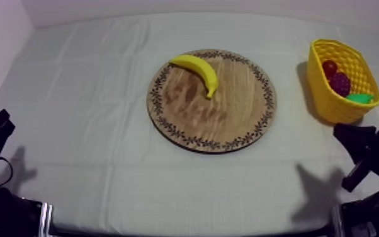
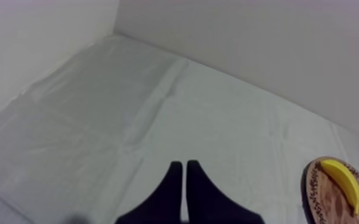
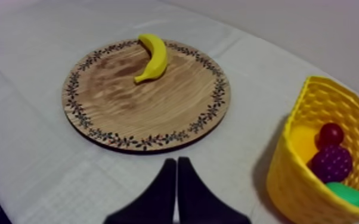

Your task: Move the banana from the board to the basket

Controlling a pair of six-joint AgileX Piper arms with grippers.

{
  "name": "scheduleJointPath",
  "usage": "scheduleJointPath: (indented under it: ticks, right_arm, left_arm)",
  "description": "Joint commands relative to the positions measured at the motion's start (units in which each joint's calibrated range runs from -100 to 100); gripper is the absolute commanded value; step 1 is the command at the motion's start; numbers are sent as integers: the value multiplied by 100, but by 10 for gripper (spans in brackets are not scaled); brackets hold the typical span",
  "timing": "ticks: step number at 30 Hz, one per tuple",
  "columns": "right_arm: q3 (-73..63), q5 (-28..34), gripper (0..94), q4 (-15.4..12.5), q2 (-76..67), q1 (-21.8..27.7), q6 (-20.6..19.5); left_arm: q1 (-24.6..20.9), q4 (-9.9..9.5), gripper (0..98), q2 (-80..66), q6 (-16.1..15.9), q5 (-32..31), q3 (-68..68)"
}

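Yellow banana (image 1: 197, 71) on wooden board (image 1: 230, 123), centre frame; yellow basket (image 1: 327, 104), upper right, holds small red fruit (image 1: 330, 66), grapes (image 1: 339, 83), green piece (image 1: 359, 98). Left gripper (image 2: 184, 167), right gripper (image 3: 177, 162): pressed together.

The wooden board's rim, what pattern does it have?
A ring of small dark leaf-like marks runs round the rim of the wooden board, clearest in the right wrist view.

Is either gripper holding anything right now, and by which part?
Nothing is held. The left gripper and right gripper are shut empty; the banana lies free on the wooden board.
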Motion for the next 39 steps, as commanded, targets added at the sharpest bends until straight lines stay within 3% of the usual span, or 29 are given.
scheduleJointPath:
  ticks: [1, 7, 15, 29, 39]
  right_arm:
    - [-292, 2, 6, -33, 264, 12, 107]
    - [-1336, 43, 5, -197, 1285, 42, 617]
    - [-3121, 485, 5, -160, 3024, 104, 844]
    - [-6577, 2595, 7, -1, 6184, -91, 870]
    - [-9006, 3791, 6, 367, 8422, -739, 829]
  left_arm:
    - [1, -2, 1, 0, 1, 0, 3]
    - [1, -2, 1, 0, 1, 0, 3]
    - [1, -2, 1, 0, 1, 0, 3]
    - [1, -2, 1, 0, 1, 0, 3]
    - [1, -2, 1, 0, 1, 0, 3]
